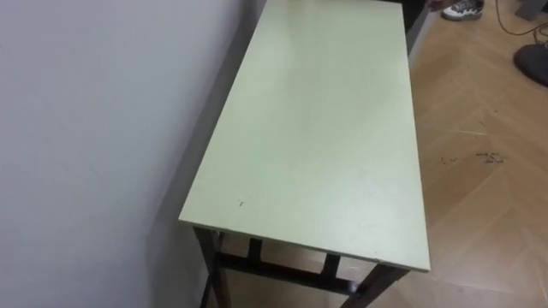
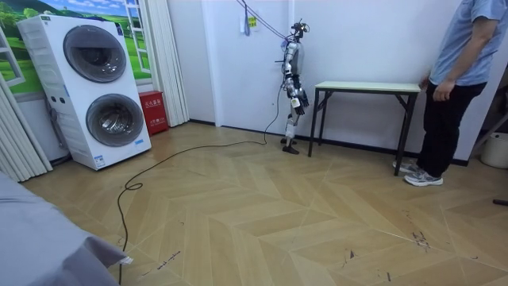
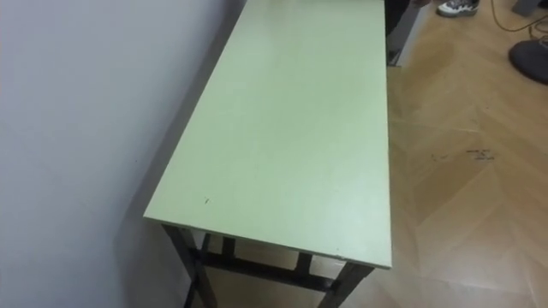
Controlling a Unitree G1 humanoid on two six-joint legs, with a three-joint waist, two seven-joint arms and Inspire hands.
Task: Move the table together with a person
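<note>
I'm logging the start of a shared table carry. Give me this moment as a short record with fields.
table: pale green top, dark legs, one long side along the white wall
robot: stands at the table's end on the room view's left, facing it
person: stands at the opposite end, one hand near the table's corner
lifted: not yet, legs on the floor
floor type: wooden herringbone

Wall close on one side, open floor on the other

The table (image 1: 325, 128) runs close along the wall (image 1: 86, 128) on its left side, with just a thin dark gap there. On its right side the wood floor (image 1: 479, 197) is wide open. Dark bars (image 1: 282, 272) cross between the legs under the near end. A person (image 2: 456, 71) stands at the far end, just beside the table. A dark round base (image 1: 533, 62) sits on the floor further right.
</note>
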